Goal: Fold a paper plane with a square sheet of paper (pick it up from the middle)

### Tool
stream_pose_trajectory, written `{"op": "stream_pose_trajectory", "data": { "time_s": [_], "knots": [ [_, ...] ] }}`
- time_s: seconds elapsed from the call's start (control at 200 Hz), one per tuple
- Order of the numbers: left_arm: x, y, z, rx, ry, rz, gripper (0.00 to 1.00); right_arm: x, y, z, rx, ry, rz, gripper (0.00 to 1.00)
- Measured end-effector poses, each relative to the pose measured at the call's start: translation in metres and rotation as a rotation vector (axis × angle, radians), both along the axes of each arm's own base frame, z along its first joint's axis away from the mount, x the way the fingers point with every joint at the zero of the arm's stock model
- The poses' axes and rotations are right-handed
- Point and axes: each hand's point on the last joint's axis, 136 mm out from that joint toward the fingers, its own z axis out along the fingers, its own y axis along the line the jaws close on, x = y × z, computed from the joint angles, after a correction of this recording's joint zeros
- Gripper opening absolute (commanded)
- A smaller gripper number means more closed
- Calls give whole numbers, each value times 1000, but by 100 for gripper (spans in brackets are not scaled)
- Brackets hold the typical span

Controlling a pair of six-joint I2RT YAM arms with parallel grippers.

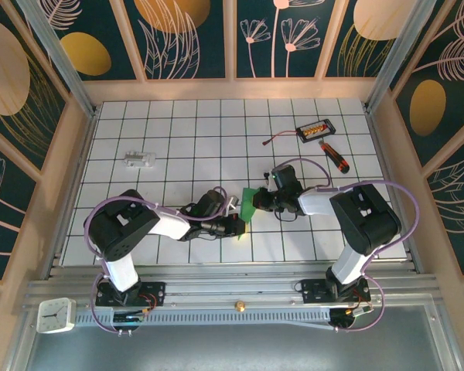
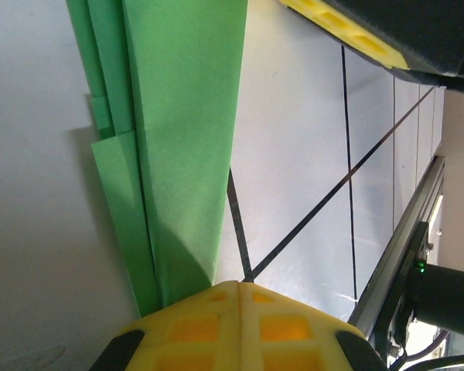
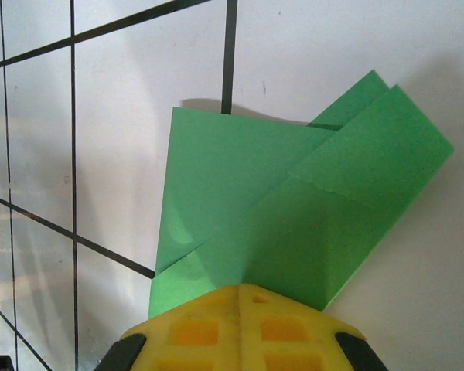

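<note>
The square sheet of paper [image 1: 250, 205] is bright green and folded into a narrow layered shape. It lies on the white tiled table between my two grippers. In the left wrist view the green paper [image 2: 187, 116] runs away from my left gripper [image 2: 240, 284], whose yellow jaws are shut seam to seam, with one paper end under the left finger. In the right wrist view the overlapping flaps of the paper [image 3: 294, 202] lie flat under my right gripper [image 3: 240, 287], also shut with its tips on the paper. From above, the left gripper [image 1: 238, 224] and the right gripper [image 1: 257, 201] meet at the paper.
A small black box with orange parts [image 1: 317, 128] and a black-and-orange screwdriver [image 1: 334, 157] lie at the back right. A small clear object [image 1: 139, 159] sits at the back left. A metal rail [image 2: 402, 247] borders the near table edge.
</note>
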Motion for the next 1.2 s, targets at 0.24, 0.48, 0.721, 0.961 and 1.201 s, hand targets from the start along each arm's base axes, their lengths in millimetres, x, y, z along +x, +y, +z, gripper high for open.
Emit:
{"op": "stream_pose_trajectory", "data": {
  "time_s": [0.24, 0.48, 0.721, 0.961, 1.201],
  "knots": [
    [-9, 4, -1, 17, -16, -35, 0, 0, 0, 0, -8, 12, 2, 0],
    [-27, 12, -2, 42, -5, -84, 0, 1, 1, 0, -13, 14, 6, 0],
    [-43, 24, -2, 88, 23, -119, 0, 2, 1, 0, -18, 8, 15, 0],
    [-24, 35, 41, -13, -39, -27, 12, 2, 3, 3, -13, -8, 39, 0],
    [30, 49, 39, 24, -73, 165, 34, -8, 0, 31, 3, -58, 51, 13]
  ]
}}
